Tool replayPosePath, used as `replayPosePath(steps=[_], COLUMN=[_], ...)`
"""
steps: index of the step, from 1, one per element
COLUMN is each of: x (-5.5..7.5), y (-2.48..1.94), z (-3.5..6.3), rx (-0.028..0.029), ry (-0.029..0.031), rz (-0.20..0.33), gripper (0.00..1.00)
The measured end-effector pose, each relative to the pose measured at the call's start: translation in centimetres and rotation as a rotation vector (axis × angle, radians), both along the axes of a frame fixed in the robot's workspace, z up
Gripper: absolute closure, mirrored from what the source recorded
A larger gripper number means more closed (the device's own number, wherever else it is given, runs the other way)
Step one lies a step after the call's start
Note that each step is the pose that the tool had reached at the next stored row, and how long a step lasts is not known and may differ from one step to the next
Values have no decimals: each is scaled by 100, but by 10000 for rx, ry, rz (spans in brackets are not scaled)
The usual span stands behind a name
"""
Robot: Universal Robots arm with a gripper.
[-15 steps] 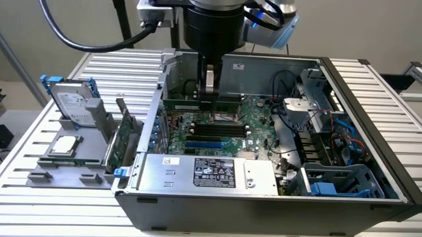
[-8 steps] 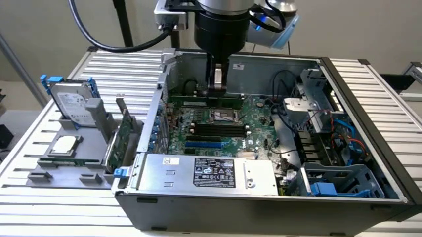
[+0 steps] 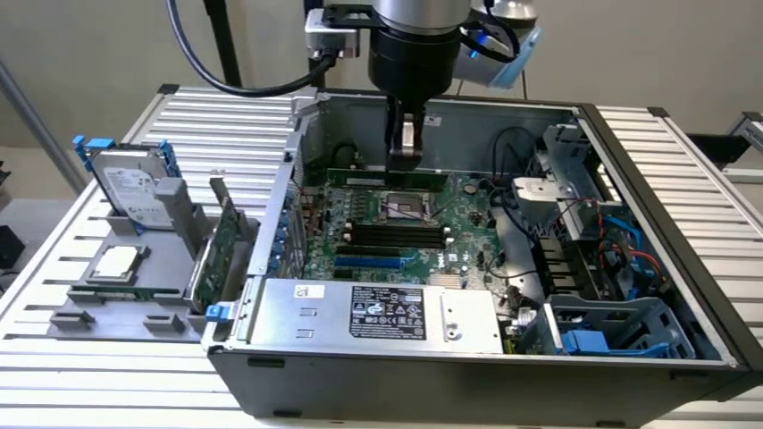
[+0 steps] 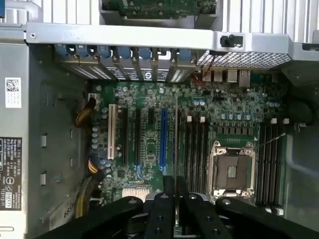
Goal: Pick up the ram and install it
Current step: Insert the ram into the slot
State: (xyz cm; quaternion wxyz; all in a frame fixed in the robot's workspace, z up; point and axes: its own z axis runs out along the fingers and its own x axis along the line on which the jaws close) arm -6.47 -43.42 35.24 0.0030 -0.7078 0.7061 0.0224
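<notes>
Jaws pinch the ram over the motherboard (CPU socket just beside it).

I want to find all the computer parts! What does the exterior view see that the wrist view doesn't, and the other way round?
Exterior view: the silver hard drive in a blue frame, standing in a grey holder beside the grey computer case. Wrist view: a white plastic card slot and a yellow wire bundle. Both: the black gripper shut on the thin green ram stick, over the green motherboard with its square silver processor socket.
</notes>
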Motion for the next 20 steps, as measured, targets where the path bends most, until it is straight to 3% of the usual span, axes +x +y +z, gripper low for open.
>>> replayPosePath(steps=[6,10,18,20], x=[108,184,289,291], y=[183,279,382,389], z=[-109,-182,-328,-336], rx=[0,0,1,-4], ry=[0,0,-1,-1], rz=[0,0,-52,-54], gripper=[100,100,100,100])
